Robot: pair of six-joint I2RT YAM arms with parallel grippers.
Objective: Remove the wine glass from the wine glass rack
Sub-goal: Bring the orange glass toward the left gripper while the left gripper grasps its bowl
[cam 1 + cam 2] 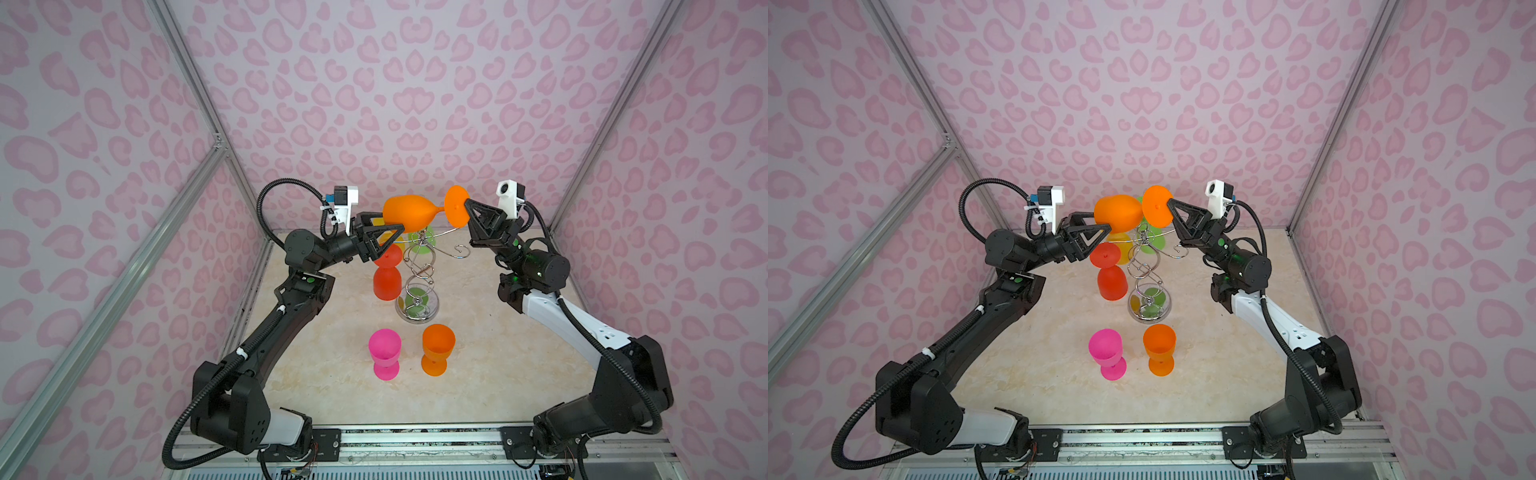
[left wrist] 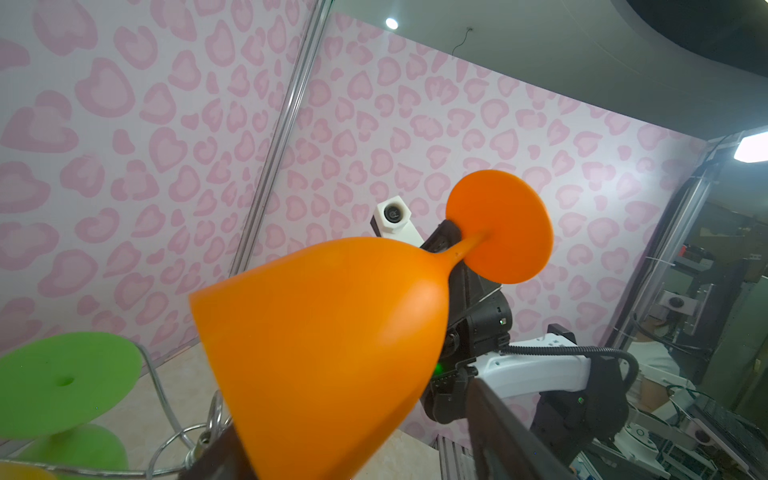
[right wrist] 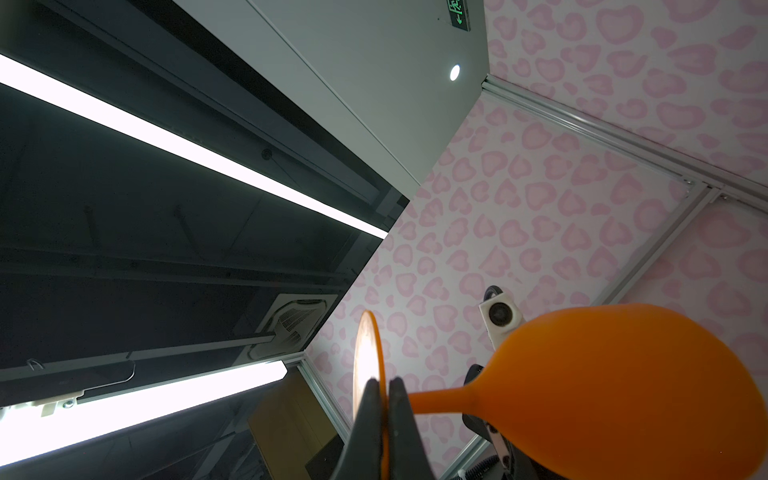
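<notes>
Top views, both: orange wine glass (image 1: pixel 405 212), lying sideways in the air above the hook arms of the wine glass rack (image 1: pixel 417 266), bowl toward the left arm, foot disc toward the right arm, hung on no hook. Right gripper (image 1: pixel 466 204): pressed together on the foot disc. Right wrist view: the two fingers (image 3: pixel 368 424) pinch the thin disc, seen edge-on, with stem and bowl running away from them. Left gripper (image 1: pixel 392 222): jaws spread, one on each side of the bowl. Left wrist view: the bowl fills most of the space between the jaws, with a gap showing beside one finger (image 2: pixel 511 432); contact at the other cannot be told. Rack: chrome, spiral stem, round mirrored base standing mid-way on the marble-look table (image 1: pixel 478 374). On the rack, upside down: red glass (image 1: pixel 386 282) on the left-arm side, green glass (image 1: pixel 422 239) and yellow glass (image 1: pixel 1121 251) behind it. On the table, upright and side by side: pink glass (image 1: pixel 384 353) and second orange glass (image 1: pixel 437 349), both apart from the rack base.
</notes>
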